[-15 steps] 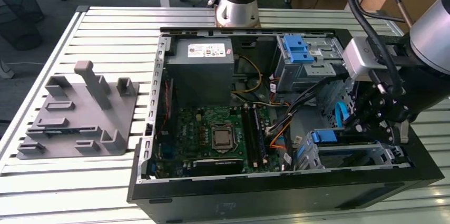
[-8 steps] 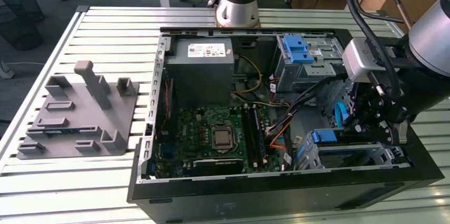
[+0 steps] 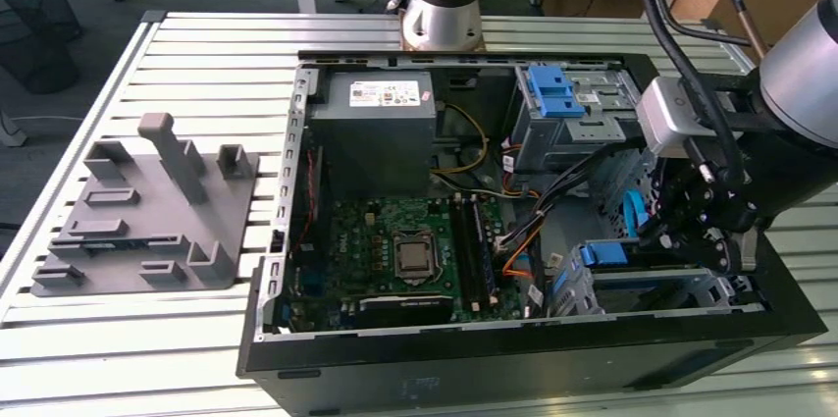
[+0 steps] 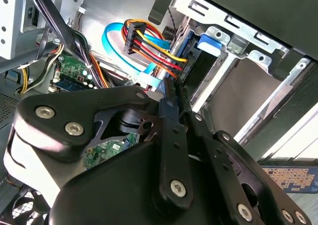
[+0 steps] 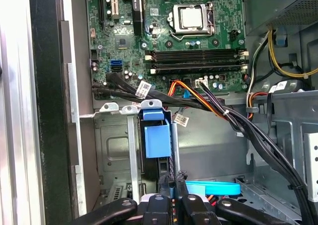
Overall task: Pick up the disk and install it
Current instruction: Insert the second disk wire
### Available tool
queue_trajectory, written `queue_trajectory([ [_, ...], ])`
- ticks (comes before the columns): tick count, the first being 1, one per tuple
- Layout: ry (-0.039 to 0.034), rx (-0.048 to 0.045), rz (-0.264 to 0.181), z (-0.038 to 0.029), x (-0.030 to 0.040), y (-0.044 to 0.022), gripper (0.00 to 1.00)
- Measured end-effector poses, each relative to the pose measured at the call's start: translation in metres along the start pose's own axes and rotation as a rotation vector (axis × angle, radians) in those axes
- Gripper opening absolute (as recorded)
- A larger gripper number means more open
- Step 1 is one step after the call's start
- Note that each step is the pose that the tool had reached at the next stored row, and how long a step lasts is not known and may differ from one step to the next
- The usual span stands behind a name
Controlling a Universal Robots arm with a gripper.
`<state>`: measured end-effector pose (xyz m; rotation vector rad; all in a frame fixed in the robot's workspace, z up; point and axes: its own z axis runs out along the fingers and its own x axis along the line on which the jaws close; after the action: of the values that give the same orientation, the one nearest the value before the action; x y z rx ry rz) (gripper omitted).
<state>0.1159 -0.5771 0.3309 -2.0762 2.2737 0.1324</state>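
Note:
The disk (image 3: 605, 253) stands on edge in the metal drive bay (image 3: 681, 289) at the front corner of the open computer case, toward the exterior view's right. Its bright blue carrier frame (image 5: 156, 138) shows between the bay's rails, and a blue tab (image 4: 211, 42) of it shows in the second wrist view. My gripper (image 3: 661, 238) hangs just over the bay. Its fingers (image 5: 166, 185) lie close together at the dark end of the disk, and the gripper (image 4: 170, 91) is nearly shut, most likely with something thin between them. Whether the tips touch the disk I cannot tell.
Coloured power cables (image 4: 149, 41) and a light blue flat cable (image 5: 213, 187) crowd the bay. The motherboard (image 3: 406, 250) fills the case floor, with a grey power-supply box (image 3: 380, 108) behind it. A blue latch (image 3: 555, 93) tops the upper drive cage. A grey fixture (image 3: 144, 211) lies on the slatted table.

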Motion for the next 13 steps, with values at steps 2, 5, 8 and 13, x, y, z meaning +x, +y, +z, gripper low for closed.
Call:
queue_trajectory([
  [2, -0.0001, 0.0, 0.0, 0.0, 0.0, 0.0, 0.16],
  [5, -0.0005, 0.0, 0.0, 0.0002, 0.0, -0.0001, 0.17],
  [8, -0.0005, 0.0, 0.0, 0.0002, 0.0, -0.0001, 0.23],
  [13, -0.001, 0.0, 0.0, -0.0037, -0.0004, 0.0, 0.23],
])
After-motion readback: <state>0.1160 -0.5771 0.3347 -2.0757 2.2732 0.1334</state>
